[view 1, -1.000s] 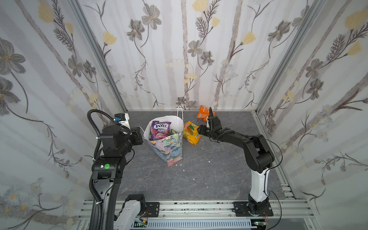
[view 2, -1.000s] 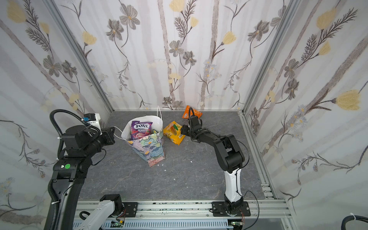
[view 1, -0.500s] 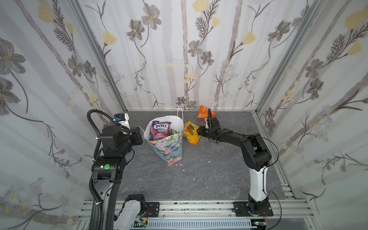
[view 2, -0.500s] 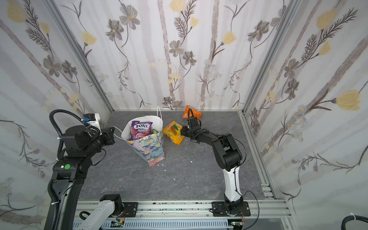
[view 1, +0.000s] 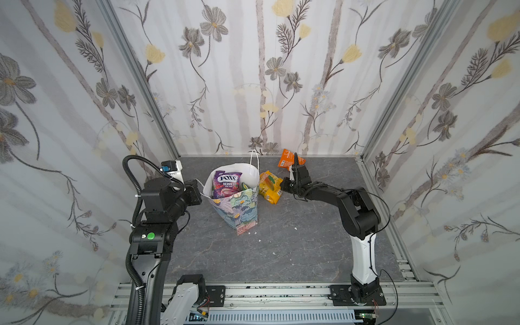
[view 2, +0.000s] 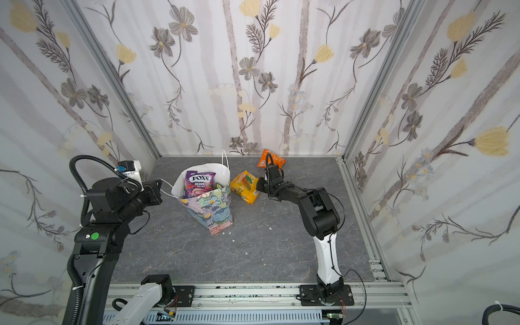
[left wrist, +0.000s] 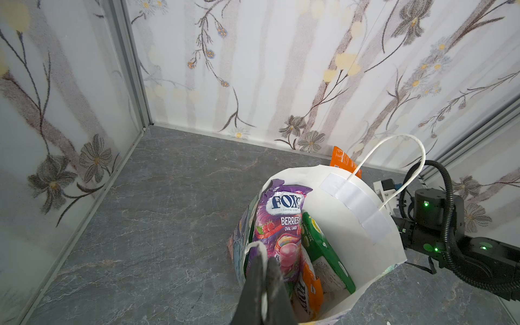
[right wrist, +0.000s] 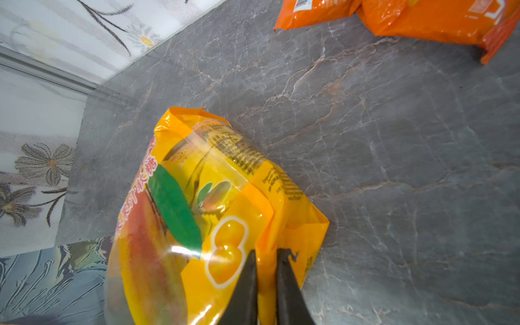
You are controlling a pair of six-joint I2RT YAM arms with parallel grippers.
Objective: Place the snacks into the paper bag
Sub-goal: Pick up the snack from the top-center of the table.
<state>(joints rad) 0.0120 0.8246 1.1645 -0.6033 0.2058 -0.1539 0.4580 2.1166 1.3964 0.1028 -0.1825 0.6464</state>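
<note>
The flowered paper bag (view 1: 239,208) (view 2: 209,209) stands mid-table with its white inside (left wrist: 346,239) showing. In it are a purple FOX'S packet (view 1: 226,184) (left wrist: 281,225), a green packet (left wrist: 323,250) and an orange one (left wrist: 309,284). My left gripper (left wrist: 263,253) is shut on the bag's near white cord handle (left wrist: 251,245). A yellow mango packet (view 1: 270,187) (view 2: 244,185) (right wrist: 202,213) lies on the table just right of the bag. My right gripper (right wrist: 266,253) is shut on a fold of that packet. Another orange packet (view 1: 287,160) (right wrist: 408,17) lies by the back wall.
The grey marbled table (view 1: 281,247) is boxed in by flowered walls on three sides. The bag's far handle (view 1: 253,163) (left wrist: 394,168) stands up. Small white crumbs (view 1: 260,241) lie in front of the bag. The right arm's elbow (view 1: 360,213) sits at the right.
My right gripper has shut on the yellow packet's fold; a second ago its jaws stood apart beside it. The left arm and the bag have not moved.
</note>
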